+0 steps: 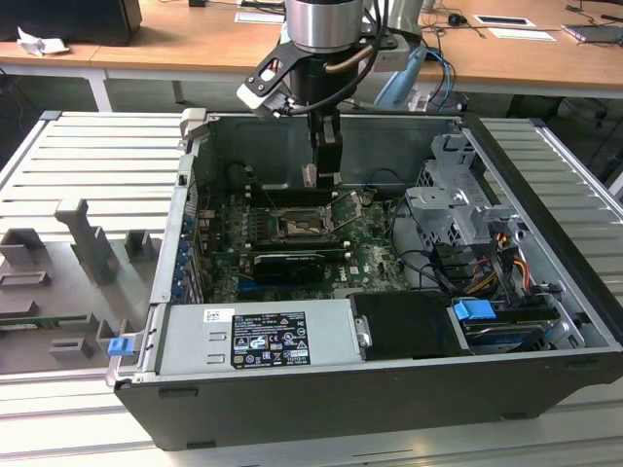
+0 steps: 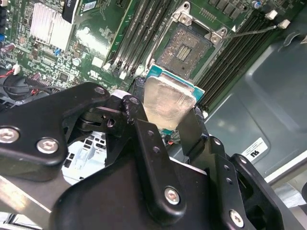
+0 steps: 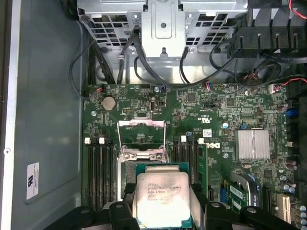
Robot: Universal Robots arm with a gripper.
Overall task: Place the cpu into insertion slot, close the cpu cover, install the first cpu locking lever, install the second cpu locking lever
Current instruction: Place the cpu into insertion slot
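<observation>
Hanging inside an open computer case (image 1: 389,399), the gripper (image 1: 324,178) has its fingers clamped on the cpu (image 2: 168,100), whose silvery face shows in both wrist views. The chip is held above the green motherboard (image 1: 375,255). In the exterior view the bare insertion slot (image 1: 297,229) lies at about 7 o'clock from the fingertips. The cpu cover (image 3: 141,123) stands raised.

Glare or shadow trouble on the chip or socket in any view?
Second wrist view: the chip, held in the claw, has its face washed pale by glare. First wrist view: the chip's face is evenly lit, with its markings visible. Exterior view: the socket lies in dim shade inside the case, while the ribbed table is bright.
</observation>
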